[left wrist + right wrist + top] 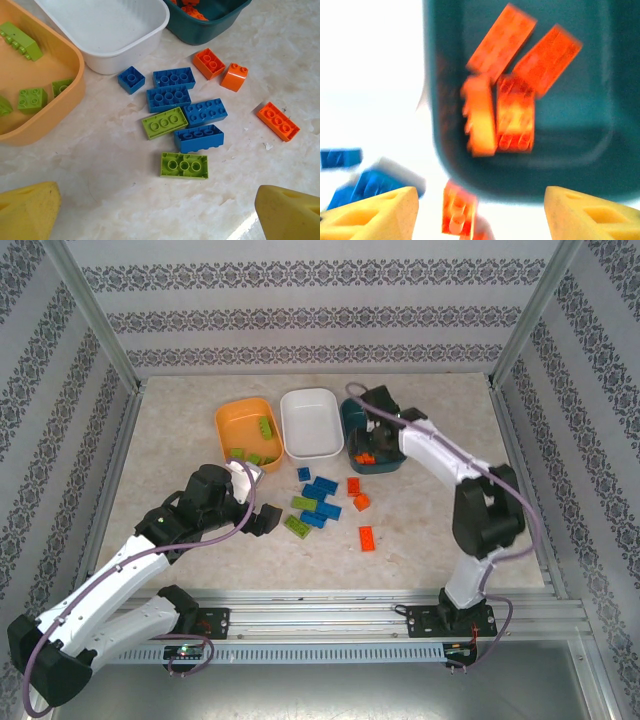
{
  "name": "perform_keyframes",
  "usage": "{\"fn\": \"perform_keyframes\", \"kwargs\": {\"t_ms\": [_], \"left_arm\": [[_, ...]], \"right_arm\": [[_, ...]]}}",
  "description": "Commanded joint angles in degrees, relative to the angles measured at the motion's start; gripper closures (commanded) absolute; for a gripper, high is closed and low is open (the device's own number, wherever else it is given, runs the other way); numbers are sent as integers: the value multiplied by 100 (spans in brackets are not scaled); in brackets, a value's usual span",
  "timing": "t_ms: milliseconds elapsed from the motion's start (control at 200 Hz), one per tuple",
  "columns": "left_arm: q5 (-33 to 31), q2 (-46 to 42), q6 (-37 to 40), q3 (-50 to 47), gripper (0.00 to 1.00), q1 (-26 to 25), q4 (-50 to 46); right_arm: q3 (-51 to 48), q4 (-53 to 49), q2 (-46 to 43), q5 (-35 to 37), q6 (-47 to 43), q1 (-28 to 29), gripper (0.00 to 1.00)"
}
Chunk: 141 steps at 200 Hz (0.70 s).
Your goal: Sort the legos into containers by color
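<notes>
Yellow fingertips [27, 210] of the left pincer [157, 220] stand wide apart and empty, high over the counter [100, 170]. Straight ahead, nearest of the loose pile, a lime green brick [184, 165] lies flat. Its long axis runs from finger to finger, so a wrist turn looks needed to close across its short side. The orange tub [50, 125] sits ahead-left. The right pincer [480, 220], spread wide and holding nothing, hangs over the dark teal tub [600, 100], farther off.
</notes>
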Motion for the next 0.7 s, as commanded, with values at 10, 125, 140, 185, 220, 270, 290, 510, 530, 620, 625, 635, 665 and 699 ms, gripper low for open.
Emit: {"fn": "perform_keyframes", "kwargs": {"t_ms": [10, 125, 140, 185, 220, 270, 290, 510, 530, 620, 625, 635, 665, 699], "left_arm": [[-72, 54, 32, 196, 0, 50, -51], [-1, 66, 19, 201, 0, 51, -34], [9, 57, 19, 203, 0, 52, -34], [46, 51, 19, 198, 0, 52, -25], [66, 38, 12, 196, 0, 52, -17], [91, 20, 19, 184, 0, 52, -7], [85, 11, 15, 186, 0, 51, -3], [41, -21, 17, 183, 0, 51, -47], [34, -24, 12, 180, 0, 47, -50], [17, -47, 28, 165, 0, 49, -43], [19, -45, 28, 165, 0, 50, -43], [9, -50, 28, 168, 0, 52, -47], [3, -50, 28, 166, 0, 52, -51], [-4, -47, 28, 166, 0, 52, -51]], "right_arm": [[-1068, -232, -722, 229, 335, 526, 31], [-2101, -167, -1276, 274, 848, 1082, 30], [-2198, -170, -1339, 296, 911, 1167, 30], [-2474, -191, -1470, 392, 1111, 1395, 30], [-2649, -186, -1551, 420, 1238, 1552, 30], [-2832, -179, -1613, 428, 1378, 1722, 30], [-2895, -179, -1620, 445, 1432, 1770, 30], [-3330, 136, -1490, 412, 1648, 1932, 33], [-3340, 164, -1472, 407, 1656, 1929, 33], [-3376, 264, -1373, 373, 1650, 1941, 36], [-3376, 267, -1368, 372, 1650, 1939, 37], [-3383, 282, -1347, 365, 1650, 1944, 37], [-3385, 316, -1306, 346, 1642, 1942, 38], [-3393, 346, -1266, 327, 1641, 1951, 40]]}}
